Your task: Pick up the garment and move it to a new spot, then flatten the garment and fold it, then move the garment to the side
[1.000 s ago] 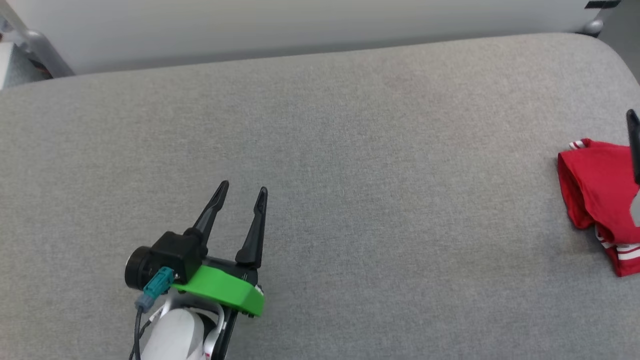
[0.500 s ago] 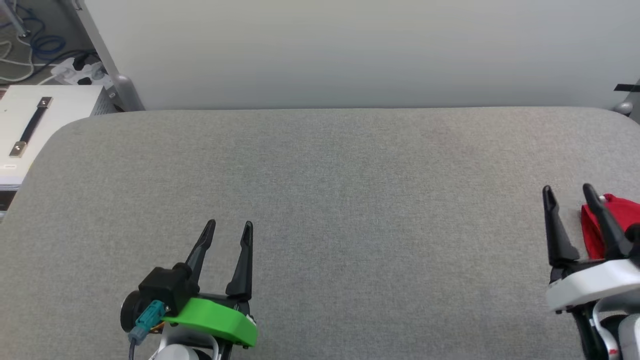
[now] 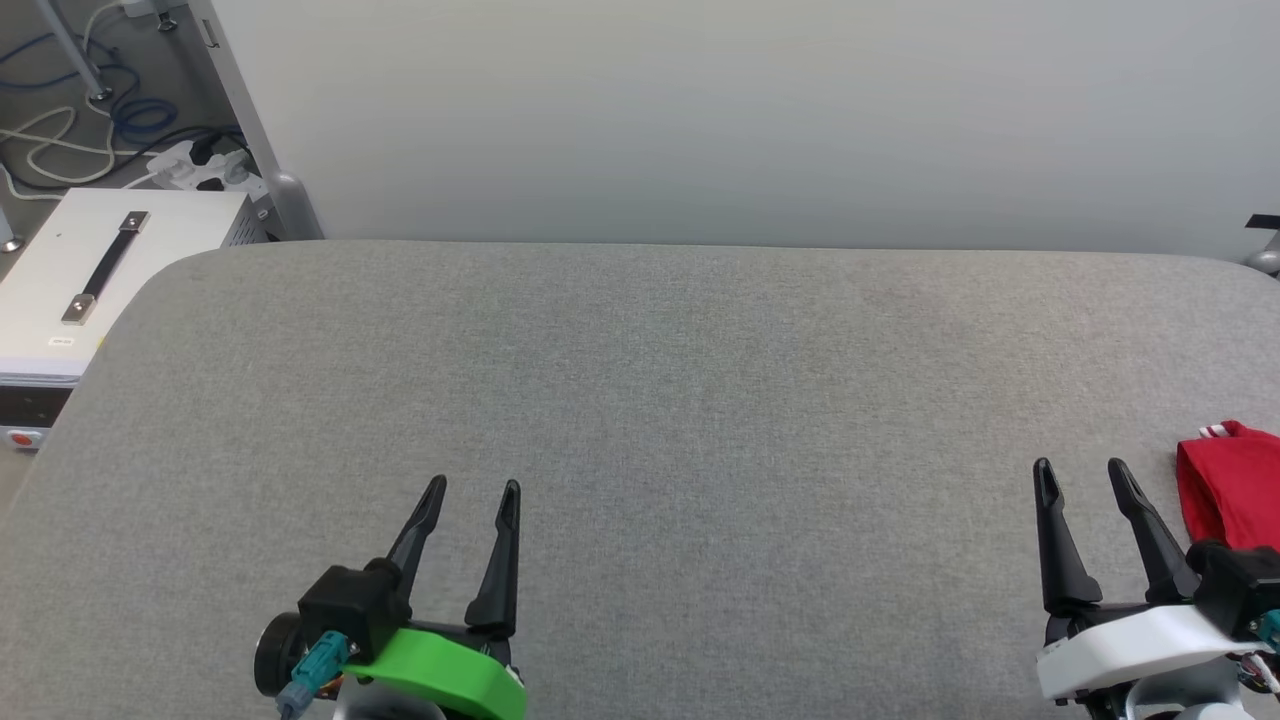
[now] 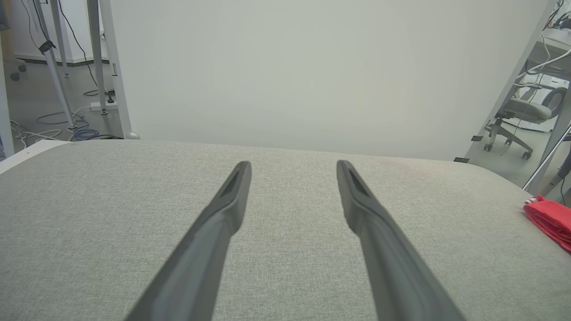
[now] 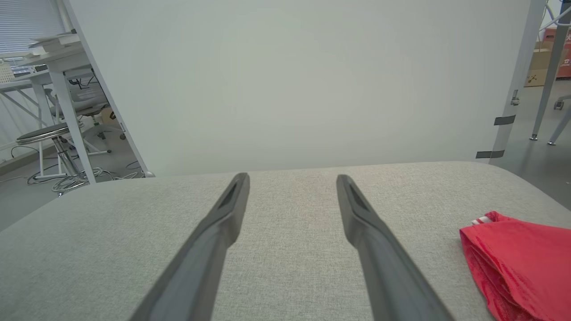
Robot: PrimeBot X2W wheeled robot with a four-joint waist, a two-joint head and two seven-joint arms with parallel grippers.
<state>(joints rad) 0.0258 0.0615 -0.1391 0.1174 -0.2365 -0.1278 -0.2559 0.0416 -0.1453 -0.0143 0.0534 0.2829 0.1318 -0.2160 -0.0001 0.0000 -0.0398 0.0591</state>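
Off the worktop's left edge, a white case (image 3: 100, 270) with a black handle strap stands on the floor beside loose cables (image 3: 70, 150). On the grey padded worktop (image 3: 700, 400), near its front edge and left of the middle, the left gripper (image 3: 474, 486) hovers with its fingers spread wide and nothing between them. The middle of the worktop is plain fabric. Toward the front right, the right gripper (image 3: 1080, 466) is spread just as wide and also empty, pointing at the far edge. The garment (image 3: 1230, 495) lies just to its right at the worktop's right edge, a compact red bundle in layers, with striped trim at its far corner. Its visible part runs near to far, roughly parallel to the fingers. The right arm is much the nearer, and any reach would go sideways to the right.
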